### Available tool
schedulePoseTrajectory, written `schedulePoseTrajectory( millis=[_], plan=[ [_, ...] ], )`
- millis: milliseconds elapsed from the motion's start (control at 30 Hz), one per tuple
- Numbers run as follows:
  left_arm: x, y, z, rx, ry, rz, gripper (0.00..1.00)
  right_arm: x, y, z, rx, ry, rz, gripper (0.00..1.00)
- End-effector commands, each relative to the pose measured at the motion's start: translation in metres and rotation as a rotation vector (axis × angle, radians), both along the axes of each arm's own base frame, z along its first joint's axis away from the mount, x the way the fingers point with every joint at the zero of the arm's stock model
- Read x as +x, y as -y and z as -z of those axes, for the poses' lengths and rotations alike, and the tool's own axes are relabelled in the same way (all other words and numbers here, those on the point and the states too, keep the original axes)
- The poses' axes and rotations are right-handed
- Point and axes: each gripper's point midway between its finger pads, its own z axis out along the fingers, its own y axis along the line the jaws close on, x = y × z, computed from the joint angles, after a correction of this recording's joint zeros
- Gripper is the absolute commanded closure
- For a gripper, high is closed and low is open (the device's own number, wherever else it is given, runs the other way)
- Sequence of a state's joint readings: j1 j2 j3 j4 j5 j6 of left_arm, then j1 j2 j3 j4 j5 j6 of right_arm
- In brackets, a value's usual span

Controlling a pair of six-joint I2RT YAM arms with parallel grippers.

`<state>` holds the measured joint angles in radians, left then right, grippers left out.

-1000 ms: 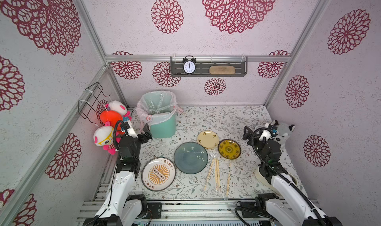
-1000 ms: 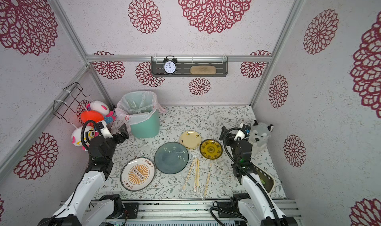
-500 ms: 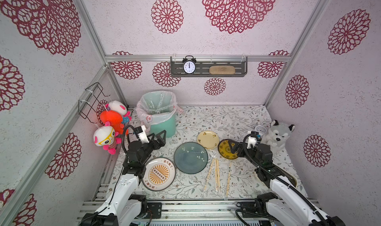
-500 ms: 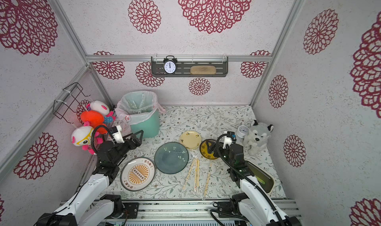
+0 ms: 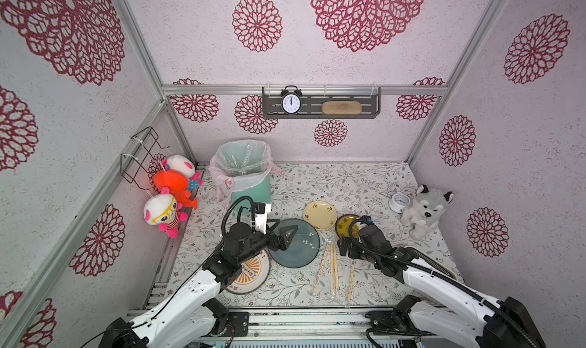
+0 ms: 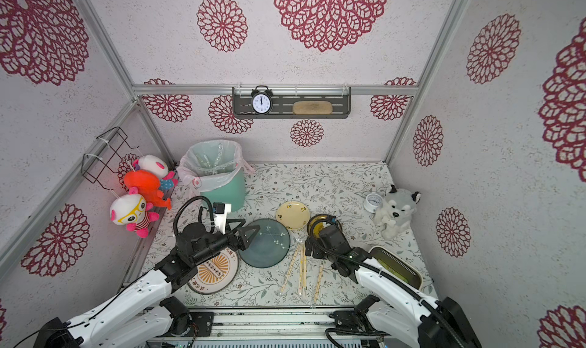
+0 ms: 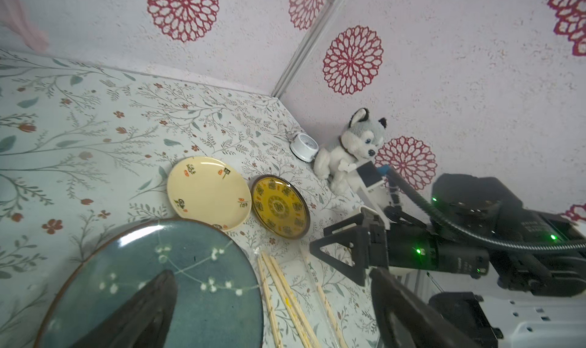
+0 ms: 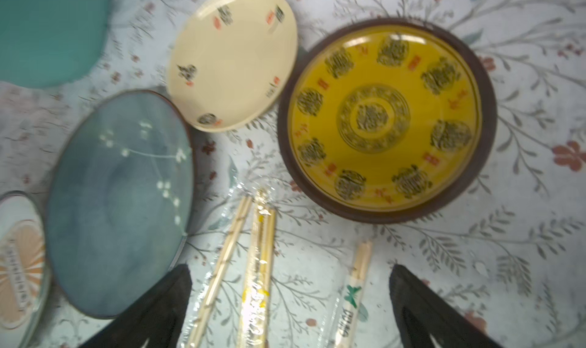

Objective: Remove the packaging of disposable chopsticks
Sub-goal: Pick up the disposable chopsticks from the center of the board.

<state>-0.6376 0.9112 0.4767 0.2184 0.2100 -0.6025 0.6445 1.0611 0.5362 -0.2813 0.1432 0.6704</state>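
Observation:
Three pairs of disposable chopsticks (image 5: 333, 270) (image 6: 302, 272) lie side by side on the floral table, in front of the plates. Each sits inside its clear crinkly packaging (image 8: 348, 318); the rightmost sleeve bears a green butterfly print. My right gripper (image 5: 348, 254) (image 8: 290, 267) hangs open just above the chopsticks' far ends. The middle and right pairs lie between its fingers in the right wrist view, and it holds nothing. My left gripper (image 5: 283, 232) (image 7: 272, 272) stands open and empty over the left part of the blue-green plate (image 5: 301, 251), left of the chopsticks.
A teal bin with a liner bag (image 5: 245, 172) stands at the back left. A cream plate (image 5: 320, 214), a yellow plate (image 5: 344, 227) and an orange-patterned plate (image 5: 250, 273) ring the chopsticks. A husky plush (image 5: 423, 210), a small clock (image 5: 399, 202) and a tray (image 5: 434, 264) are on the right.
Both arms have swung down and inward from the sides: the left over the blue-green plate, the right to the chopsticks' far ends. Both grippers stayed open.

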Motion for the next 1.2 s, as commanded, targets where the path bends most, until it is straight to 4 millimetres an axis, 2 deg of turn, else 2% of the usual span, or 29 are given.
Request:
schedulePoseTrajectory(
  millis=[0, 100, 267, 433, 567, 867, 1167],
  plan=[
    [-0.004, 0.009, 0.012, 0.035, -0.034, 0.005, 0.02, -0.008, 0.014, 0.013, -0.085, -0.096, 0.073, 0.03],
    [-0.008, 0.021, 0.016, 0.060, -0.041, 0.040, 0.02, -0.017, 0.010, 0.020, -0.060, -0.143, 0.066, 0.08],
    [-0.006, 0.023, 0.018, 0.059, -0.041, 0.023, 0.02, -0.030, 0.020, 0.032, -0.146, -0.231, 0.069, 0.14],
    [-0.004, 0.025, 0.020, 0.051, -0.034, 0.019, 0.02, -0.042, 0.016, 0.048, -0.117, -0.278, 0.043, 0.27],
    [0.000, 0.032, 0.019, 0.050, -0.039, 0.034, 0.02, -0.044, 0.022, 0.052, -0.136, -0.289, 0.064, 0.38],
    [0.006, 0.048, 0.037, 0.073, -0.087, 0.067, 0.02, -0.048, 0.021, 0.061, -0.150, -0.328, 0.054, 0.62],
    [0.001, 0.045, 0.035, 0.072, -0.076, 0.068, 0.02, -0.046, 0.006, 0.079, -0.111, -0.362, 0.009, 0.73]
  ],
)
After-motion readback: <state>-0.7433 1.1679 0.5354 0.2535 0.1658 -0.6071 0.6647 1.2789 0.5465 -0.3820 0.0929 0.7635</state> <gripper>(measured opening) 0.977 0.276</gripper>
